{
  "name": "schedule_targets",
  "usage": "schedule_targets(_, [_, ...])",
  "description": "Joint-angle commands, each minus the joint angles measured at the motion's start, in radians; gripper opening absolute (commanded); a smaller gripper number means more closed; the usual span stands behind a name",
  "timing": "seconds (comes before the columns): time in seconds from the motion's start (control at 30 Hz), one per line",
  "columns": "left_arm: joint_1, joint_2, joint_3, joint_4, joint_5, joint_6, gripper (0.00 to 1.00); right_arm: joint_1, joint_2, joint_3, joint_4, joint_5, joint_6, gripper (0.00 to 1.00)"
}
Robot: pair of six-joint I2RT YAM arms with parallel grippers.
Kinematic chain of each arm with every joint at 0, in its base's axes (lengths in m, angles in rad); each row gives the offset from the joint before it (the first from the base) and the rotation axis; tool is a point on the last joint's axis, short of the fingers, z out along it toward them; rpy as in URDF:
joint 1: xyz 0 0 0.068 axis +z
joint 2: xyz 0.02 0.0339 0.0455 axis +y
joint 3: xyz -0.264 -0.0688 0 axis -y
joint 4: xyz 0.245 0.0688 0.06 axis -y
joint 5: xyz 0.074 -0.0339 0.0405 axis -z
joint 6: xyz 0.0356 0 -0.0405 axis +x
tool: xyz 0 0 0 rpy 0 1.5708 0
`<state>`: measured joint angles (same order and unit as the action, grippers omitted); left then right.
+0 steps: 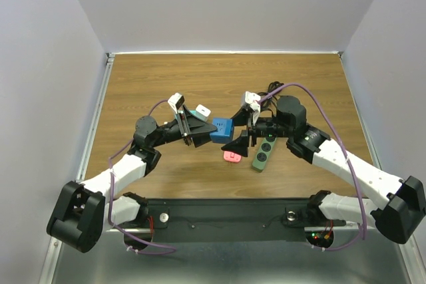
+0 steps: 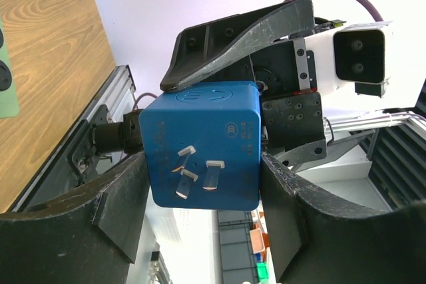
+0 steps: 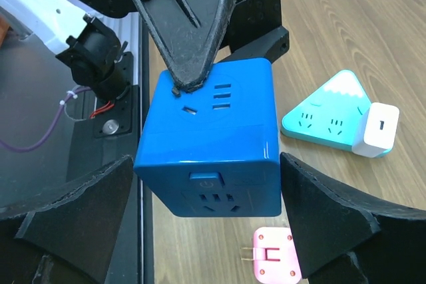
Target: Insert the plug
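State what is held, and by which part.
The left gripper clamps the blue cube socket by two opposite side faces; right gripper stands open around it.

Blue cube (image 1: 221, 129) between left end effector (image 1: 205, 131) and right end effector (image 1: 241, 135), pink plug (image 1: 231, 156) nearby.

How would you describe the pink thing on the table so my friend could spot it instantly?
Start at the wooden table, then find the long dark green power strip near its middle. Right beside it lies the pink plug: small, flat, with metal prongs, the only pink thing there.
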<state>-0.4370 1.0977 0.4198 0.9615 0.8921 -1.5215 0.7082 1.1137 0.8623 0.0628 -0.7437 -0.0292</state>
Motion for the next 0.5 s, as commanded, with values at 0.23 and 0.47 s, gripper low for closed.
schedule_targets(0.23, [-0.006, -0.051, 0.042, 0.097, 0.002, -0.009, 0.00, 0.022, -0.002, 0.006, 0.186, 0.021, 0.028, 0.93])
schedule_targets(0.47, [-0.011, -0.052, 0.036, 0.102, 0.004, -0.009, 0.00, 0.022, 0.020, 0.001, 0.221, 0.017, 0.077, 0.47])
